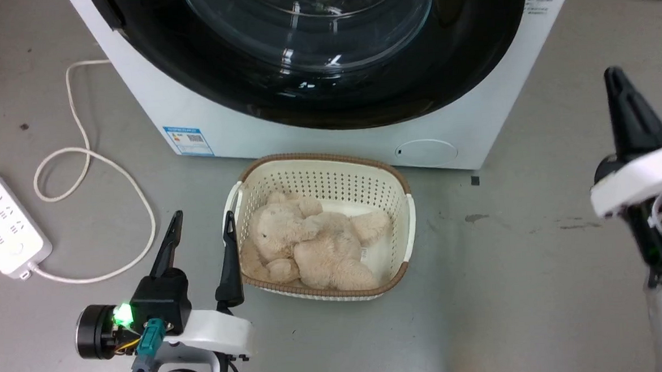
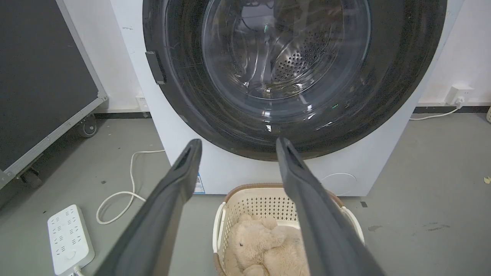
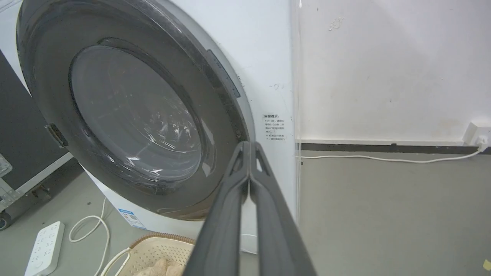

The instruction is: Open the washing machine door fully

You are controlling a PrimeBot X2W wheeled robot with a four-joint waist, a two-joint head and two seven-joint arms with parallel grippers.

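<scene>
Door sits shut, flush to the white machine ahead of you: none of the task is done, the whole swing is left. Left gripper hangs released below it, beside the basket. Right gripper is clenched on nothing, off the door's right rim. Left wrist view gives you the dark tab on the rim; head view cuts off the door's top

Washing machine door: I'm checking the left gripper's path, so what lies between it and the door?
A cream basket holding a plush bear sits on the floor before the washing machine door, beside the left gripper; head view shows it.
</scene>
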